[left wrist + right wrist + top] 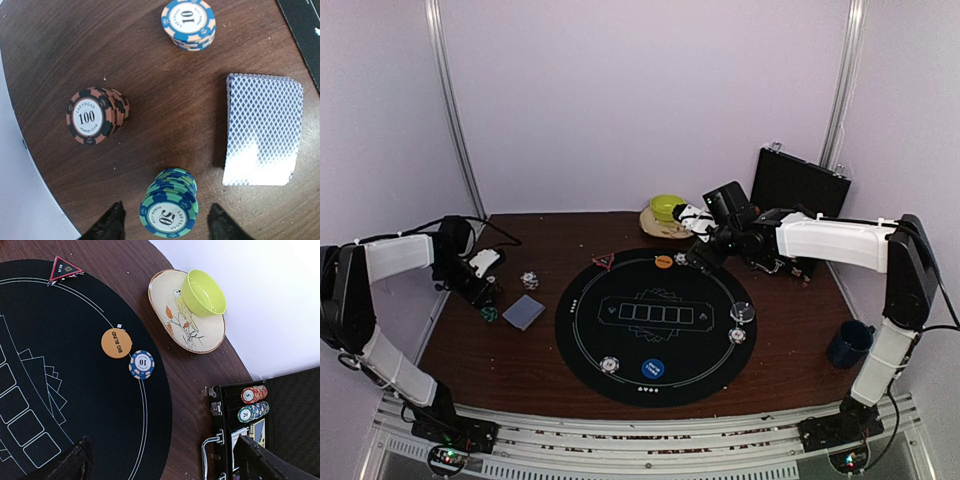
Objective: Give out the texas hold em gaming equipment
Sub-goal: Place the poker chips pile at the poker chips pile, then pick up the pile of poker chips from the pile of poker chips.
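Left tool (167, 220) at the bottom centre of the left wrist view, partly spread, 1 finger on either side of the stack of 50 chips (169, 210) and seemingly clear of its rim; nothing gripped. Just above and to the left, a leaning stack of 100 chips (95, 116); at the top centre, a short stack of 10 chips (188, 22); at the right, the deck of grey-blue-backed cards (262, 130), face down on the brown counter (150, 75) and slightly fanned.

Right tool (167, 465) at the bottom of the right wrist view, spread wide and empty, above the rim of the black round mat (100, 405). On that mat: an orange BIG BLIND disc (116, 343) touching a short stack of 10 chips (141, 364), and a red triangle marker (65, 270) at the upper left. More chips in the open case (222, 440) at the lower right.

Probably stiff, dense and smooth-edged, so likely to shear apart if pinched high. Best taken low, across the striped edges, squarely through the middle. Cards likely thin and slick: take by the long edges, not the face.
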{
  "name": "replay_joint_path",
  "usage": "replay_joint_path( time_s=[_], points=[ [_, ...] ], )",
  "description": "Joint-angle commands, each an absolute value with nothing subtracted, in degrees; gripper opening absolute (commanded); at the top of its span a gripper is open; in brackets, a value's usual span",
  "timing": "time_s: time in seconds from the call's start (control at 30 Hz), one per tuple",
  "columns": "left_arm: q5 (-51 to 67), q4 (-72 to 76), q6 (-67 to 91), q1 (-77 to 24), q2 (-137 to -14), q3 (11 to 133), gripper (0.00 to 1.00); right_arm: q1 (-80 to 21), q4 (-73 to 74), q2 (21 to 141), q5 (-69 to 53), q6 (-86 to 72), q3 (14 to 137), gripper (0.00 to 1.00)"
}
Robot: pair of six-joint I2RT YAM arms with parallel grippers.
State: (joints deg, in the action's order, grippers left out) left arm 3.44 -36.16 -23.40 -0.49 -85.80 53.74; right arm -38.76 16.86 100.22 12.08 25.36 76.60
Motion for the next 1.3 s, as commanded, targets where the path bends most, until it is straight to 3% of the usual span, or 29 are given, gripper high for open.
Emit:
replay_joint_path(
  time_s=[0.0,0.27,0.77,1.27],
  points=[
    [5.2,-37.0,-23.0,-0.5,-83.3,54.8,0.63,-39.1,16.0,98.8,13.2,25.6,76.1,1.0],
    [3.9,-37.9,-24.0,-0.5,-83.8,53.2,0.69,-39.1,16.0,98.5,13.2,25.6,75.9,1.0],
    [4.6,-36.5,-24.9,0.3,-88.3,53.4,0.69,-39.1,15.6,98.9,13.5,25.8,75.7,1.0],
    [3.6,-34.8,-24.8,0.9,-89.1,52.6,0.52,-39.2,15.6,99.1,13.4,25.8,75.7,1.0]
  ],
)
